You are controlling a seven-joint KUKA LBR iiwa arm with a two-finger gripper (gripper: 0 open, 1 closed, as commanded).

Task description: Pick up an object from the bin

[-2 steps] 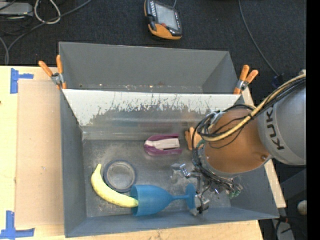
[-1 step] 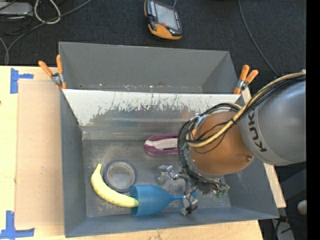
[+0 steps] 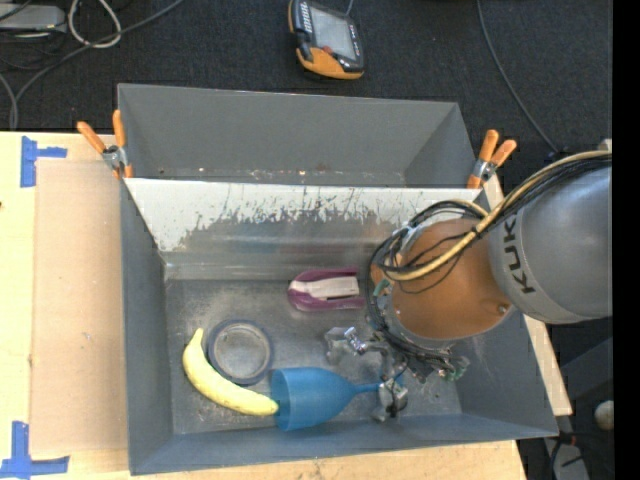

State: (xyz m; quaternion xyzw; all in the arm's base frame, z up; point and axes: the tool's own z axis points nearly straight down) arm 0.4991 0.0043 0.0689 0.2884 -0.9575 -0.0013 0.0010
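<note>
Claw [image 3: 385, 376] low over the floor of the bin [image 3: 300, 118], tucked under the orange wrist cover [image 3: 440, 293]; apart or together: cannot tell, metal parts lost in shadow below the cover.

Nearest thing: blue plastic goblet [image 3: 310, 398], lying on its side; bowl pointing away from the claw to view-left, thin stem running back toward it; foot end possibly touching the claw, possibly just short, not resolved. Not seen clamped. Judged the likely pick: closest thing to the claw, and the stem offers a narrower grip than the bowl; lying flat, likely to roll or pivot if nudged at one end.

Further out, view-left of claw: yellow banana [image 3: 222, 383], tip against the goblet bowl, curved round a grey roll of tape lying flat. Beyond the claw toward the far wall: purple-and-white oblong thing [image 3: 325, 290], lying apart from the rest.

Surface: grey metal floor, scuffed, bare between the things; far wall sloped and scratched.

Room: near wall and view-right wall both close to the claw; little space for sideways travel there, so a straight lift judged safest; open floor only to view-left and toward the far wall.
</note>
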